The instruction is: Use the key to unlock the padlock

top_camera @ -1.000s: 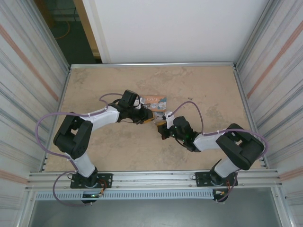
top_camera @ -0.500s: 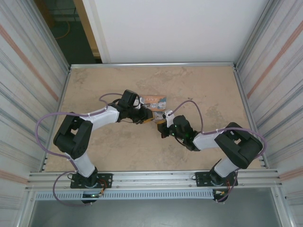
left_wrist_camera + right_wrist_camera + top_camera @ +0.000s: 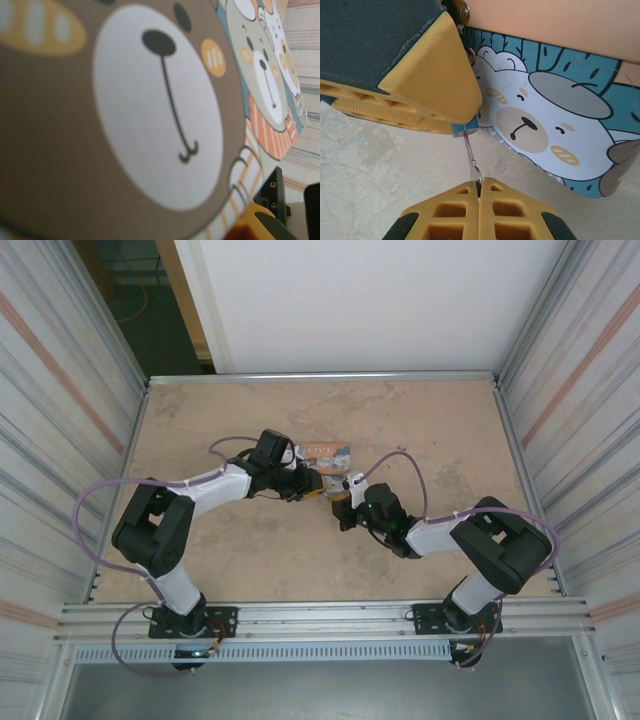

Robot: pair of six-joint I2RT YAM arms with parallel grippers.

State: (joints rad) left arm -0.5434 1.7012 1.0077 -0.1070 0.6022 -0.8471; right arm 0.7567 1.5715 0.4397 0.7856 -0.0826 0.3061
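Saw the padlock (image 3: pixel 465 131) only as a small teal-blue sliver with a round metal end. Found it poking out from under the yellow tip of the left gripper (image 3: pixel 457 117), just in front of the bear-printed tin (image 3: pixel 545 125). Found that gripper clamped tight on the padlock. Found the right gripper (image 3: pixel 479 187) pinched together on the thin metal key (image 3: pixel 471 155), whose tip met the padlock's end. Could not make out the padlock's loop, nor most of its body behind the finger. Could not tell how deep the key sat.
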